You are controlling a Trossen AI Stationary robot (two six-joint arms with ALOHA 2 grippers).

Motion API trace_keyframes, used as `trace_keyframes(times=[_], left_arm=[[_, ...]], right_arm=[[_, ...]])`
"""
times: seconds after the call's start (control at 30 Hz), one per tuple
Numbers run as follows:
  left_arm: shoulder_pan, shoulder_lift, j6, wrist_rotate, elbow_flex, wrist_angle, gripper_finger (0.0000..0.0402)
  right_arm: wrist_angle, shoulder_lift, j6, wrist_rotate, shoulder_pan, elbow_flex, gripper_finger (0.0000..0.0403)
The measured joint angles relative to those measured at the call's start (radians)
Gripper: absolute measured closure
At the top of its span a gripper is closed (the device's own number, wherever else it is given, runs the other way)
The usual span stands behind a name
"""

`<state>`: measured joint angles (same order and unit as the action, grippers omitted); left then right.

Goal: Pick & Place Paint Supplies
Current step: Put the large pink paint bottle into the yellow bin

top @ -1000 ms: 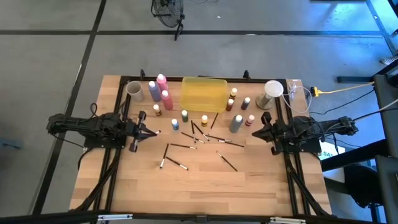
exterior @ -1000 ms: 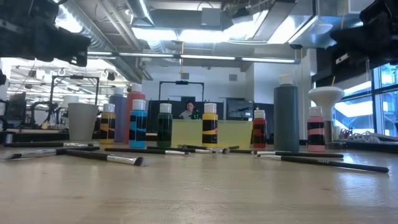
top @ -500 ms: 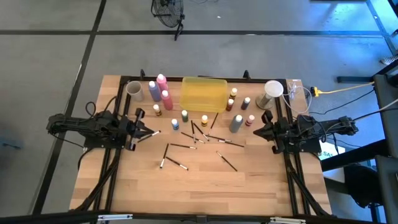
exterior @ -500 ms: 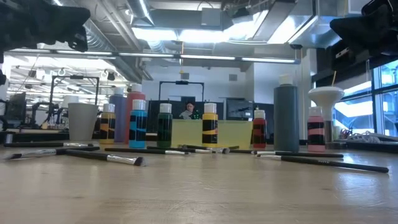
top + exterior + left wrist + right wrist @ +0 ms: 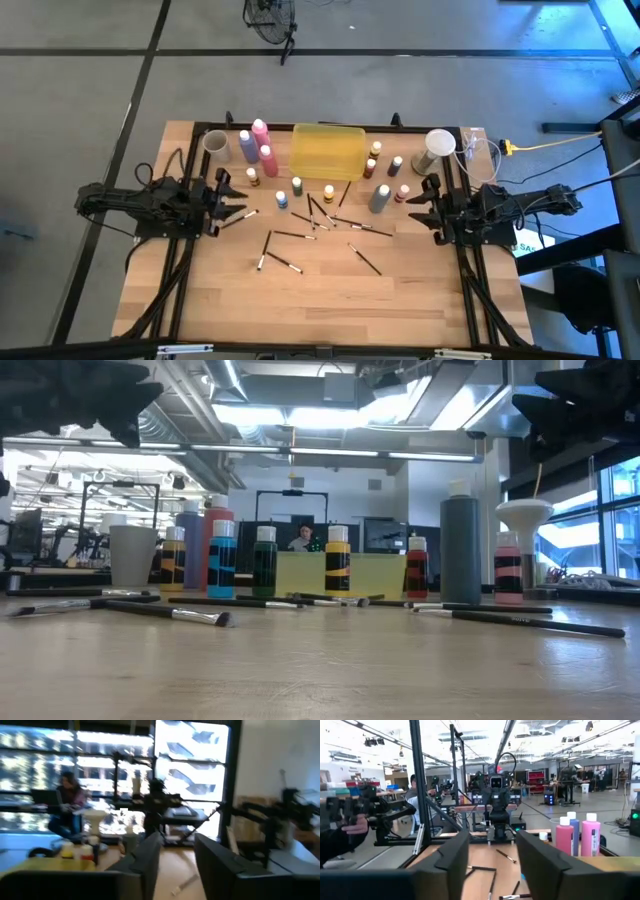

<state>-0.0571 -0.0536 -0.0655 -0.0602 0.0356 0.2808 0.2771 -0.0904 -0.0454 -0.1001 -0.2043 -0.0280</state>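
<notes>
Pink and purple squeeze bottles stand upright at the far left, and a grey one at the right. Small white-capped paint bottles stand on their bases around the yellow tray. Several thin dark brushes lie flat on the table's middle. My left gripper hovers open at the left, clear of the small bottle beside it. My right gripper hovers open at the right, near a red bottle. Both wrist views show a clear gap between the fingers.
A pale cup stands at the far left, another at the far right. Dark frame rails run along both sides. A yellow cable leads off to the right. The near third of the wooden table is bare.
Both grippers have opened from shut. Both have tipped their fingers upward, and the left one has risen a little. Bottles and brushes have stayed where they were.
</notes>
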Motion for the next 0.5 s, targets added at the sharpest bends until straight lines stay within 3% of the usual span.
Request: trace_keyframes(times=[0.17, 0.23, 0.4, 0.5], left_arm=[[0.000, 0.000, 0.200, -0.088, 0.008, 0.180, 0.0198], [0.000, 0.000, 0.307, -0.105, 0.051, 0.180, 0.0185], [0.000, -0.043, 0.349, -0.284, 0.265, -0.106, 0.0179], [0.000, -0.133, 0.364, -0.357, 0.421, -0.255, 0.0182]], right_arm=[[0.089, 0.000, 0.081, -0.028, 0.001, 0.000, 0.0168], [0.141, 0.000, 0.124, -0.030, 0.001, 0.000, 0.0155], [0.177, 0.000, 0.168, -0.033, 0.001, 0.000, 0.0145], [0.176, 0.000, 0.223, -0.100, 0.001, 0.000, 0.0146]])
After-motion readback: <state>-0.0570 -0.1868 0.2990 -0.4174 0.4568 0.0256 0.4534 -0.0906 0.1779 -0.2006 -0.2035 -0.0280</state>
